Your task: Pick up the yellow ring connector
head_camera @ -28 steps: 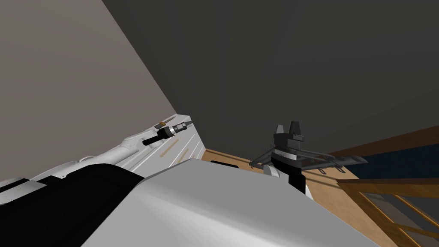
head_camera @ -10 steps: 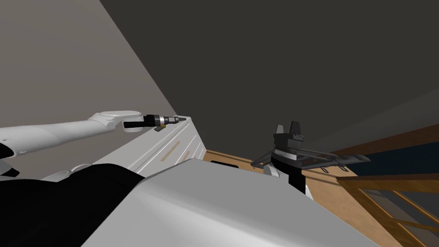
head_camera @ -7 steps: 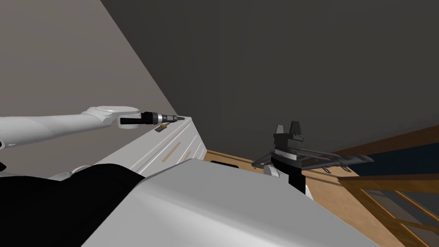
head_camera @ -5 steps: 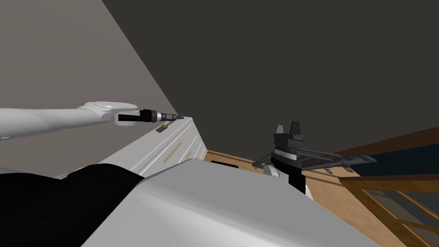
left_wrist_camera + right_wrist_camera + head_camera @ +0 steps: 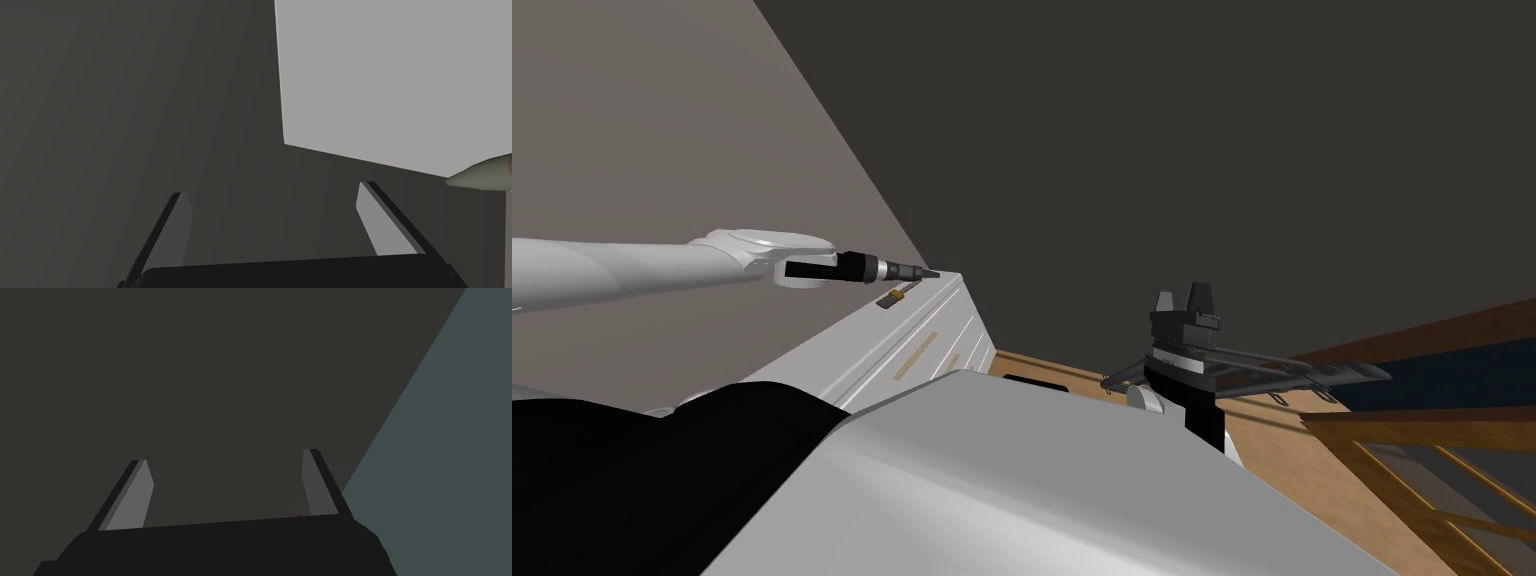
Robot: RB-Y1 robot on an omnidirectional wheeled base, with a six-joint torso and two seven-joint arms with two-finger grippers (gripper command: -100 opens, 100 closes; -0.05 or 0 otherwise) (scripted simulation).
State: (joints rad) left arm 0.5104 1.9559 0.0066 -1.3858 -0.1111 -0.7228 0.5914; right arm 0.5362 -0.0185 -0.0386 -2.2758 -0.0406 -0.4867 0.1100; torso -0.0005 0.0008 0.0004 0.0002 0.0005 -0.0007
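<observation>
Yellow ring connector (image 5: 893,296) is not in my grasp yet, so the pick is at the approach stage at best. In the head view it lies on top of the white cabinet (image 5: 842,338), near the far end where the two walls meet. It reads as a small dark piece with a yellow band, too small for me to make out its shape.

My left gripper (image 5: 924,272) hangs above that cabinet top, on an arm stretched out nearly level. The connector sits just below it and a little back from the tips, clear of them and not touching. In the left wrist view the fingers (image 5: 175,230) stand spread with nothing between them, and the camera looks down at the corner of the cabinet top. From that I judge the hand is aimed past and over the part instead of at it. A pale pointed tip (image 5: 477,177) pokes in beyond one finger; I cannot tell what it belongs to.

My right gripper (image 5: 225,456) is idle on the other side, fingers apart and empty.

What is left, as I read it, is nearly everything. I need to draw the hand back slightly, pitch it down until the connector shows between the fingers, lower it onto the cabinet top, close on the part, then lift.
</observation>
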